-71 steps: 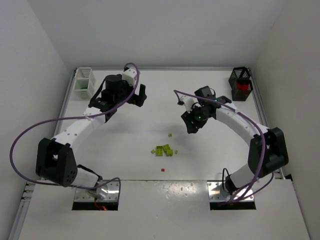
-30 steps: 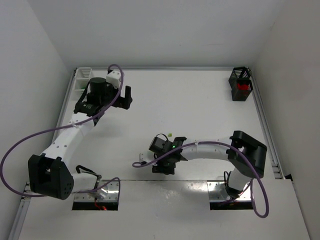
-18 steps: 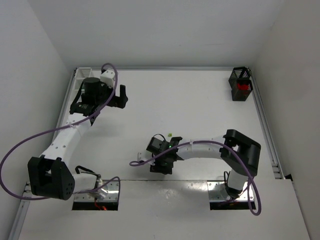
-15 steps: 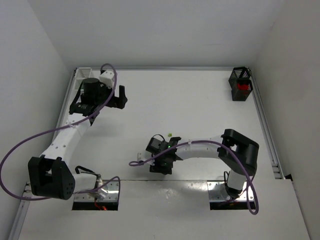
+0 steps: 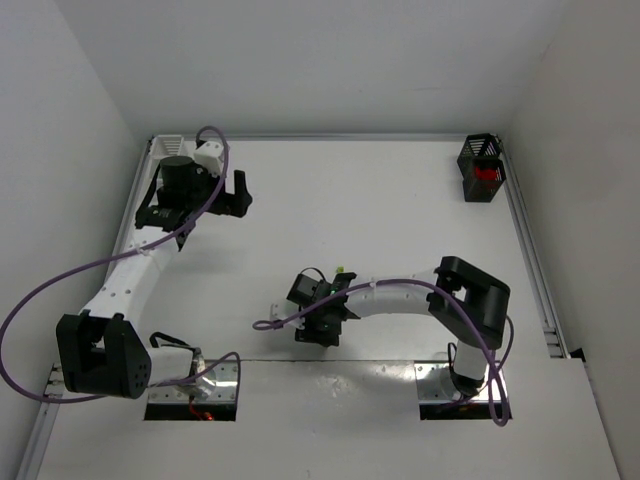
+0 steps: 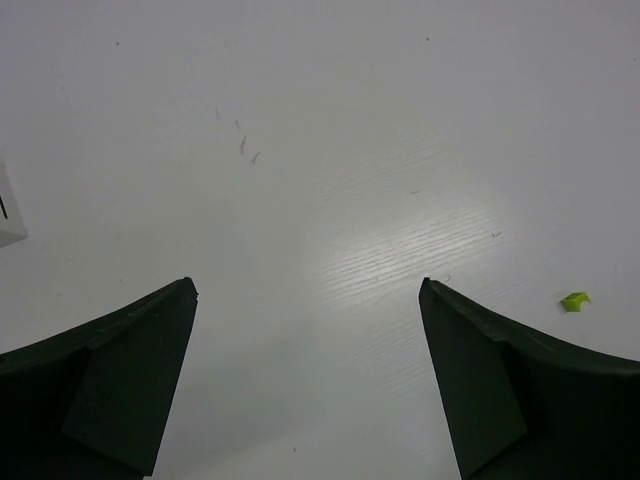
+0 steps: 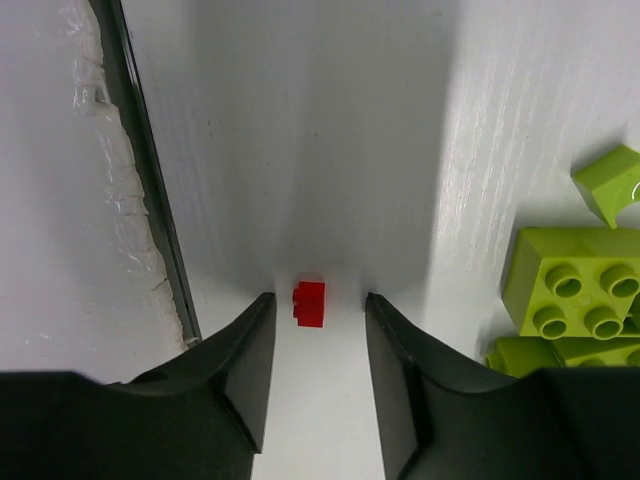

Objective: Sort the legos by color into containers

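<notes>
My right gripper (image 5: pixel 318 328) is low over the table near its front edge. In the right wrist view it (image 7: pixel 318 300) is open, with a tiny red lego (image 7: pixel 309 304) lying on the table just between its fingertips, not gripped. Lime-green legos (image 7: pixel 572 287) lie in a cluster to the right, with a small lime piece (image 7: pixel 609 184) beyond. My left gripper (image 5: pixel 238 191) is open and empty (image 6: pixel 307 285) over bare table at the far left. The white bin (image 5: pixel 165 144) is mostly hidden behind the left arm. The black bin (image 5: pixel 481 168), with red inside, stands at the far right.
One lime piece (image 5: pixel 341 270) lies just behind the right wrist, and one (image 6: pixel 575 300) shows by the left gripper's right finger. A corner of the white bin (image 6: pixel 8 215) shows at the left. The table's front edge strip (image 7: pixel 140 160) runs left of the right gripper.
The right arm swung from mid-table down to the legos near the front edge and has edged left. The left arm pulled back left toward the white bin.
</notes>
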